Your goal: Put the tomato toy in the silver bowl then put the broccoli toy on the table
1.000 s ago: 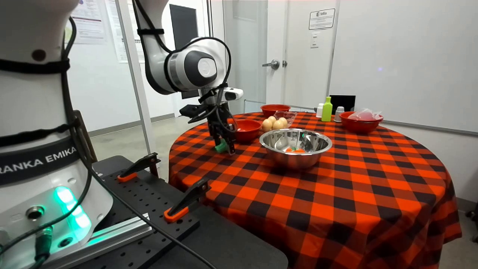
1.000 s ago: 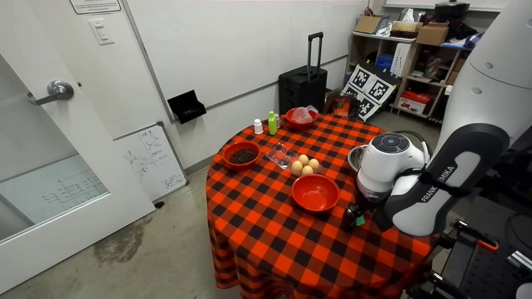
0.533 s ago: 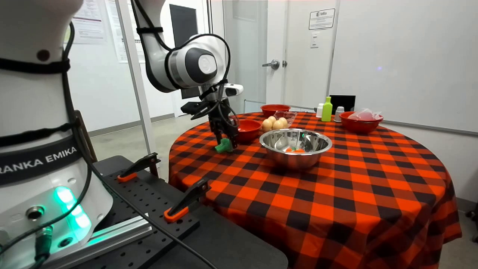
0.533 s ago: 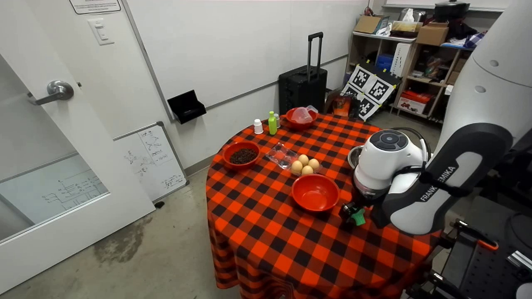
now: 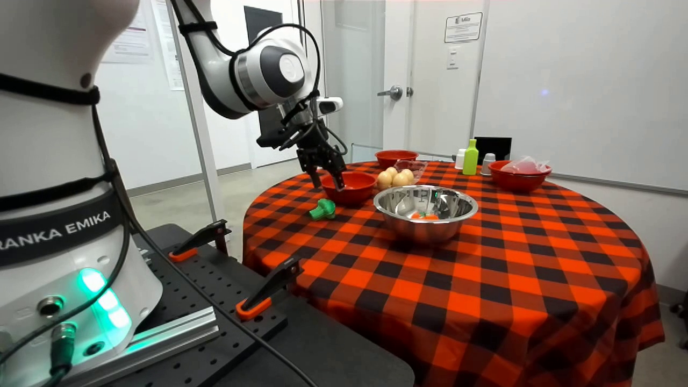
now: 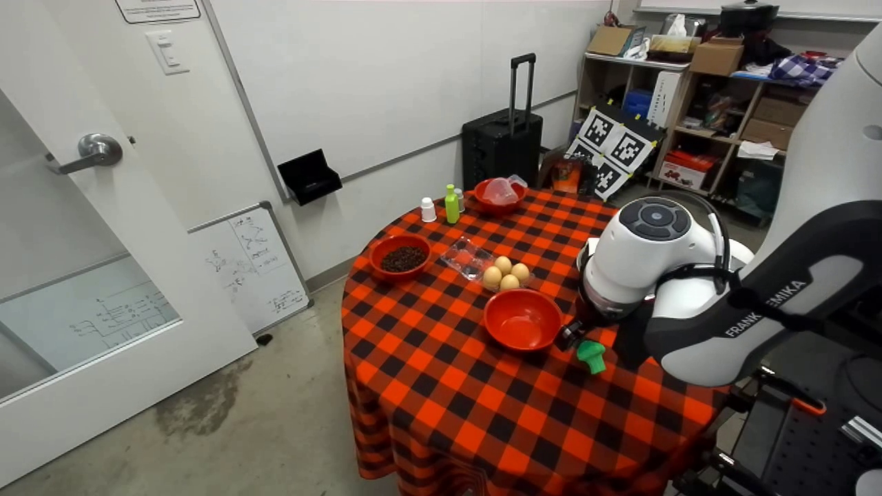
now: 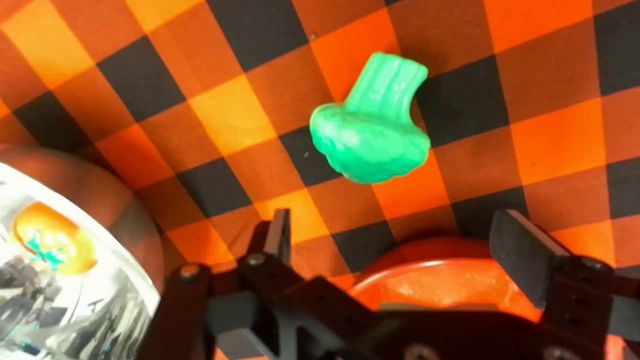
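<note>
Draping the table (image 5: 516,279), a red-and-black checked cloth (image 6: 427,386) hangs over the rim and runs off the bottom of both exterior views. In an exterior view a glazed door (image 6: 146,227) stands at the left, a whiteboard (image 6: 413,89) beyond the table. On the cloth, upper middle of the wrist view, lies the broccoli (image 7: 372,140), stem toward the top. The gripper (image 7: 392,237) is spread, its fingers (image 7: 522,260) apart from the broccoli. The tomato (image 7: 60,235) sits in the silver bowl (image 5: 424,231); in an exterior view the near rim masks its lower part, and the wrist view crops the bowl at lower left. The arm (image 6: 634,269) screens the silver bowl in an exterior view. A red bowl (image 5: 359,197) stands near the broccoli, partly behind the fingers; contact between these cannot be told. Bare cloth covers the table's lower right in an exterior view.
</note>
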Action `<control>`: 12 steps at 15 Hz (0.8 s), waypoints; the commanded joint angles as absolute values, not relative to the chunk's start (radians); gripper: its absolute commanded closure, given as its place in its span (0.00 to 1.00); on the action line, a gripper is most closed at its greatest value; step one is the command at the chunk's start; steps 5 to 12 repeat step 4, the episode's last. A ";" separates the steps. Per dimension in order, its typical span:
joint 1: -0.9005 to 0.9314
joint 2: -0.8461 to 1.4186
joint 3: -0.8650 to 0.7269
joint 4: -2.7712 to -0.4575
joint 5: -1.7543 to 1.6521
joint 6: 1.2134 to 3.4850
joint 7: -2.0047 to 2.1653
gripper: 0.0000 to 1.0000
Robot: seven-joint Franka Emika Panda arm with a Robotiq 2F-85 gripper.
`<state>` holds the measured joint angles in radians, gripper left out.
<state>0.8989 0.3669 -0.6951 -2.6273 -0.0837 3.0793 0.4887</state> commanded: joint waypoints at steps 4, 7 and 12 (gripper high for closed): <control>1.036 0.351 -0.806 -2.628 -0.114 3.079 0.489 0.00; 1.036 0.351 -0.806 -2.628 -0.114 3.079 0.489 0.00; 1.036 0.351 -0.806 -2.628 -0.114 3.079 0.489 0.00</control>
